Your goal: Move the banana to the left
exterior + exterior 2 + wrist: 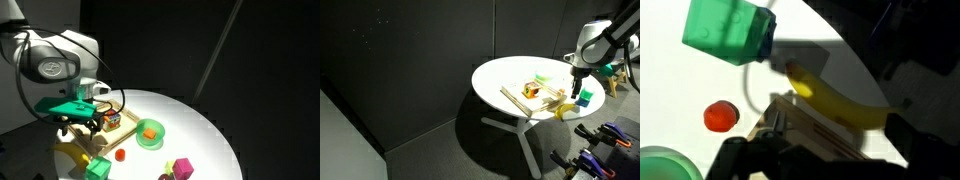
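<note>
The banana [835, 97] lies at the wrist view's centre, with the green cube [728, 30] at its 10 o'clock. The gripper [84, 122] hovers above; its jaws are apart. A crooked descent risks knocking the cube.

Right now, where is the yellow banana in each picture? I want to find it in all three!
Exterior view: the banana is low on the left, under the gripper.
Exterior view: the banana is at the table's near right edge, below the green cube.
Wrist view: the banana stretches across the middle.
Shared landmark: the green cube sits right beside it.
</note>
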